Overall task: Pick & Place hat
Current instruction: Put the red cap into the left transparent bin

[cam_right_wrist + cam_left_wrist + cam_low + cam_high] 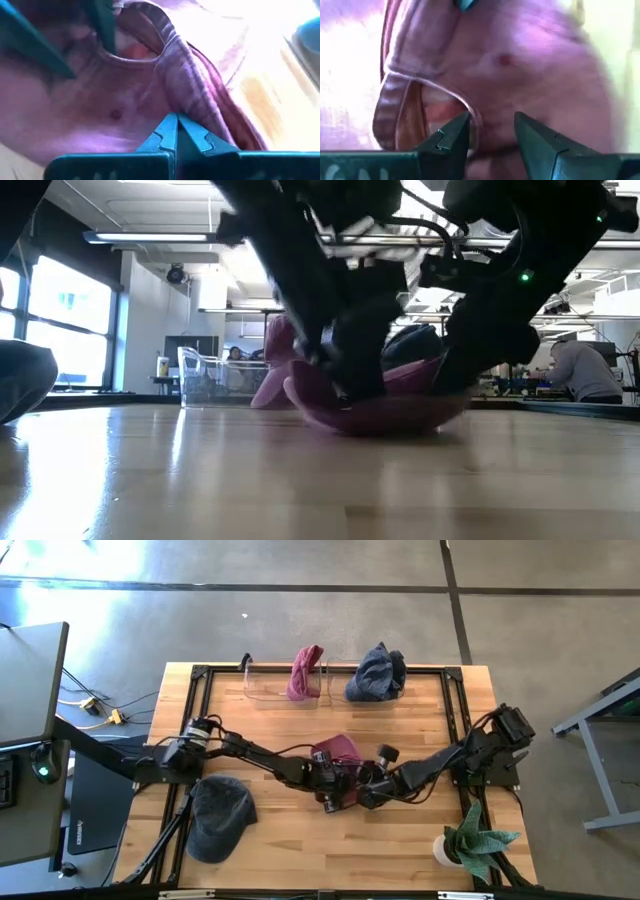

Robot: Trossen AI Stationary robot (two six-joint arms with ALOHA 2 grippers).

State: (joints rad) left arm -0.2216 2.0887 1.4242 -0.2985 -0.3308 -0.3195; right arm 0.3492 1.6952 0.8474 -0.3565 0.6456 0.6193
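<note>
A maroon hat (338, 750) lies at the table's middle, its underside resting on the wood (385, 418). Both grippers meet over its near side. My left gripper (328, 784) comes from the left and stands open (492, 137). Its fingers are on either side of the cloth beside the hat's arched back opening (445, 100); the right wrist view shows one finger (105, 30) at that opening. My right gripper (362, 790) comes from the right, shut (176, 122) on the hat. My left gripper: I cannot tell whether its fingers touch the cloth between them. My right gripper pinches the hat's ribbed lower edge (186, 95) between its two shut fingertips, slanting down from the table's right. The edge runs away from the fingertips as a raised fold. The hat's underside stays on the table.
A grey hat (220, 815) lies at the near left. Two clear bins stand at the far edge, one holding a maroon hat (303, 672), the other a dark blue hat (377, 673). A potted plant (470, 843) stands at the near right corner.
</note>
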